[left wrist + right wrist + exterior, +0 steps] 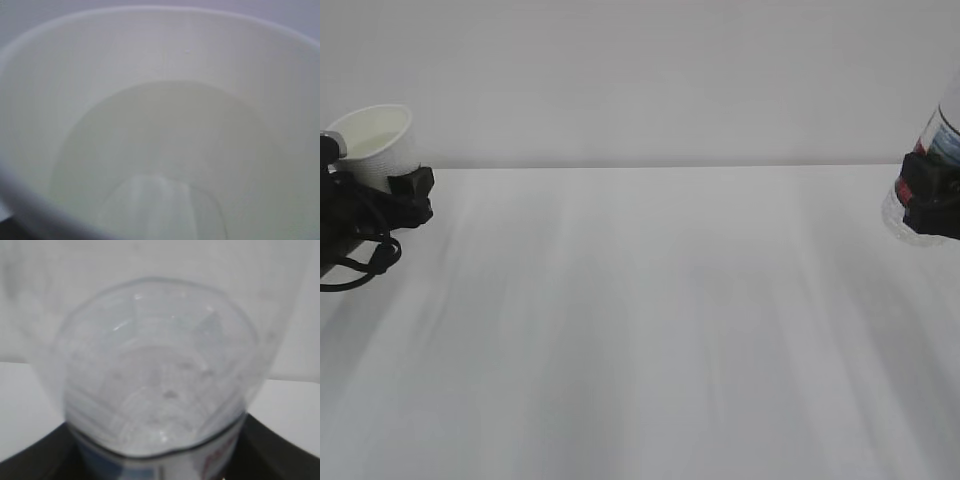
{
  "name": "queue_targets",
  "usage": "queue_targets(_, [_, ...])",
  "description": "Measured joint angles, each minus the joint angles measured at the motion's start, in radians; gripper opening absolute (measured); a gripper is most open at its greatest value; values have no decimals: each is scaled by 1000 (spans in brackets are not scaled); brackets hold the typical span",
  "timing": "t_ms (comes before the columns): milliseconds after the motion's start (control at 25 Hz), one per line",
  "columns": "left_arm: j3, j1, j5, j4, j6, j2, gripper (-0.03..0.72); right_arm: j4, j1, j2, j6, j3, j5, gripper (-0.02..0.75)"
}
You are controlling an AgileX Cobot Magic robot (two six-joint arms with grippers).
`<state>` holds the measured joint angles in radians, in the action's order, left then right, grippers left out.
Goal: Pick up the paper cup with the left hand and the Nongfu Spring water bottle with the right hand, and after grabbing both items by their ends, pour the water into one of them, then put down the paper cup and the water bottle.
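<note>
Both picked up: left gripper [405, 185] grasps paper cup [378, 140], right gripper [928, 195] grasps water bottle [930, 150], well apart. Next, probably: put both down.

A bare test bench, lab-like — a plain white table [650, 330] against a blank pale wall [650, 80], with only black robot arm hardware [370, 215] and loose cable [365, 265] showing — nothing homely.
</note>
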<state>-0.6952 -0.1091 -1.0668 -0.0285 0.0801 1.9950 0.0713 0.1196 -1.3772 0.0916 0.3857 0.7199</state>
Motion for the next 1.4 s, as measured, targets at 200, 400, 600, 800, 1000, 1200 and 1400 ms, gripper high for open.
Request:
queue_targets(200, [0, 0, -30, 4, 0, 45, 543, 0, 0, 0, 0, 0, 0, 477])
queue_targets(400, [-2, 0, -37, 42, 0, 85, 543, 0, 0, -19, 0, 0, 0, 477])
queue_targets(600, [-2, 0, -39, 61, 0, 115, 543, 0, 0, -69, 0, 0, 0, 477])
queue_targets(800, [-5, 0, -39, 73, 0, 152, 543, 0, 0, -86, 0, 0, 24, 477])
queue_targets(1000, [-10, 0, -44, 75, 0, 174, 538, 0, 0, -88, 0, 0, 30, 477])
queue_targets(1200, [-33, 0, -44, 77, 0, 186, 537, 0, 0, -88, 0, 0, 31, 477])
queue_targets(1400, [-35, 0, -44, 77, 0, 187, 537, 0, 0, -88, 0, 0, 36, 477])
